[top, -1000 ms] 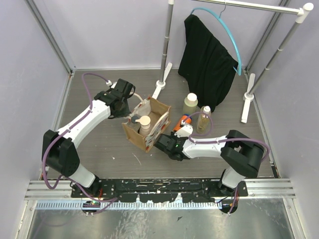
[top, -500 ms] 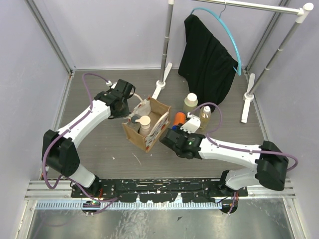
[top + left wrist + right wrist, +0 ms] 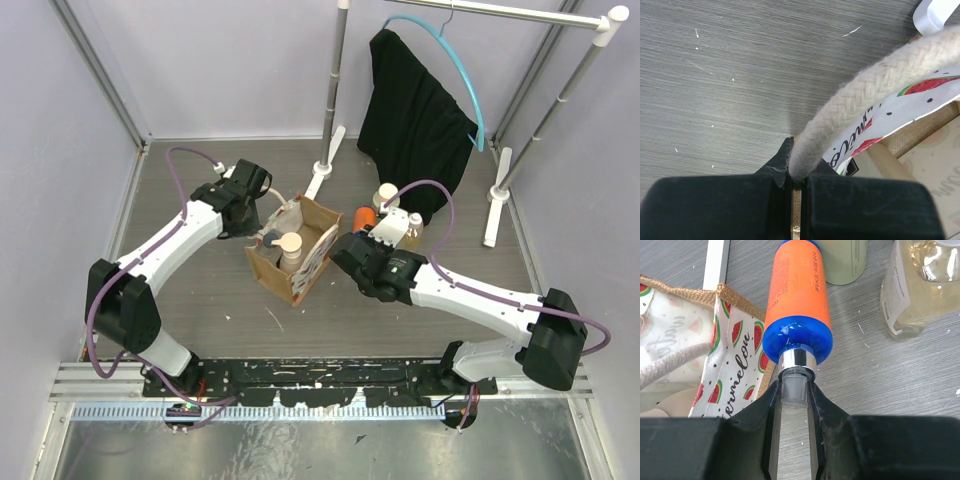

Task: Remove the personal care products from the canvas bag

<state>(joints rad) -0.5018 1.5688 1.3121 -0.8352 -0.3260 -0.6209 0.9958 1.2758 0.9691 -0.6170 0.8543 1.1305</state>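
While left end effector [image 3: 791,182] pinches handle [image 3: 860,95], right [image 3: 794,405] grips orange bottle [image 3: 799,295]; bag [image 3: 735,340]: "ermelon".

Grey wood-grain table [image 3: 200,300] under me, scuffed with small white flecks on the near side of the canvas bag [image 3: 270,273]. The bag sits square on the boards, mouth open upward. Just behind the bag a white rack foot [image 3: 322,172] lies flat, its near end almost at the bag's far corner. Close on the bag's right is the orange bottle [image 3: 363,218], and I can't tell whether its base meets the wood. Further right of the bag stands the clear amber bottle [image 3: 412,232], upright. Right of the bag and further back, a beige bottle [image 3: 385,195], also upright. Well right of the bag, a second white rack foot [image 3: 495,208] lies flat.
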